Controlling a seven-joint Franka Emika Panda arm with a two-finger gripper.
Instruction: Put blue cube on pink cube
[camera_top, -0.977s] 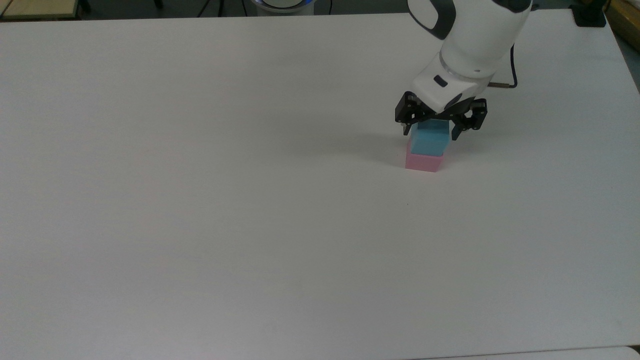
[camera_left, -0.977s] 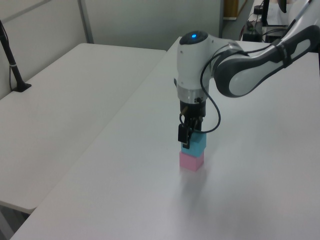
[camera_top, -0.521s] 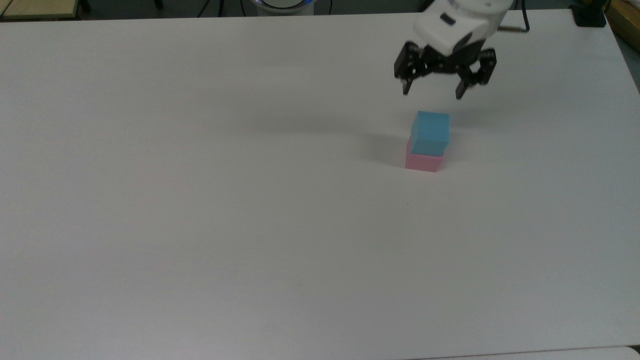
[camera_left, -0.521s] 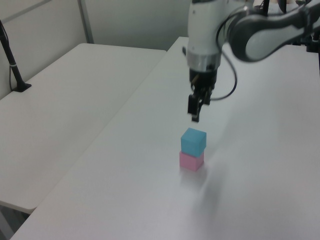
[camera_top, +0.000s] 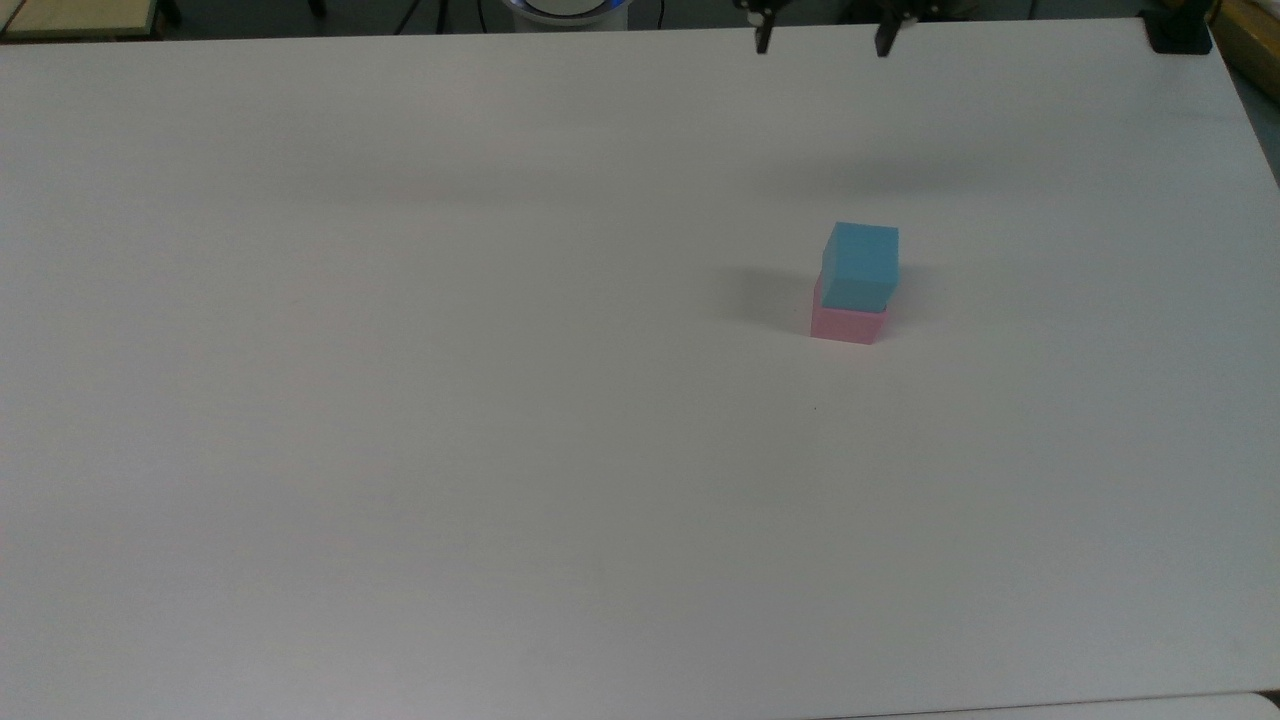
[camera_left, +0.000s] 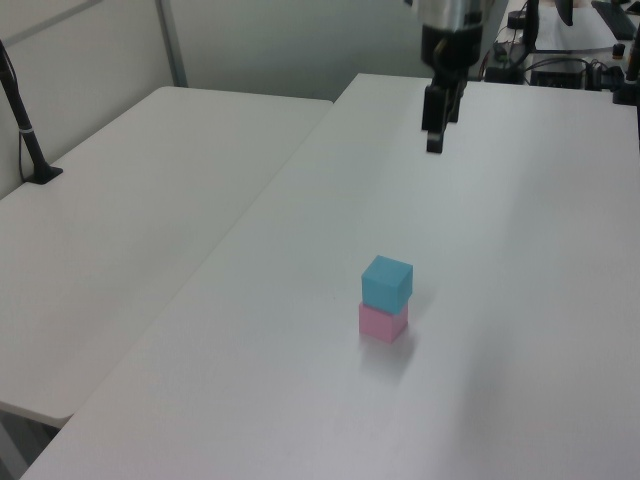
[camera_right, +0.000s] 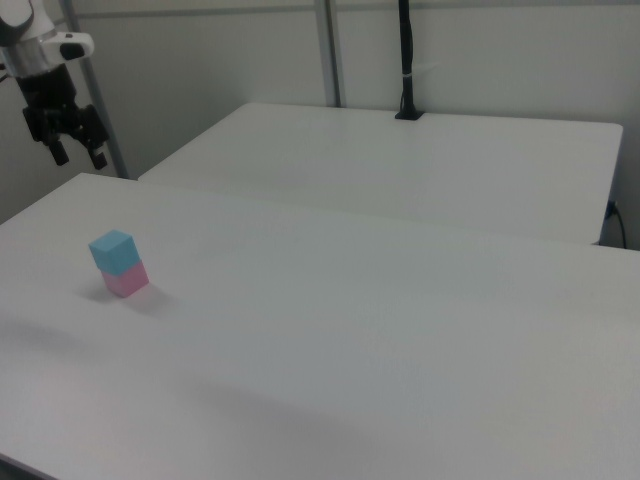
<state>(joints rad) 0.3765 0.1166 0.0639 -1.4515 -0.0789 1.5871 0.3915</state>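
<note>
table (camera_top: 400, 400) white, bears the stack | gripper (camera_top: 820, 40) high above the table, fingers spread, holding nothing | blue cube (camera_top: 861, 262) sits on pink cube (camera_top: 846, 324), slightly offset, toward the top view's right

A two-block stack, the blue cube (camera_top: 861, 262) resting on the pink cube (camera_top: 846, 322), is the lone obstacle on the white table (camera_top: 400, 400). Open surface surrounds it on every side. The gripper (camera_right: 79, 156) hangs high and well apart from the stack, fingers (camera_top: 763, 38) spread, with open air above the blue cube.
</note>
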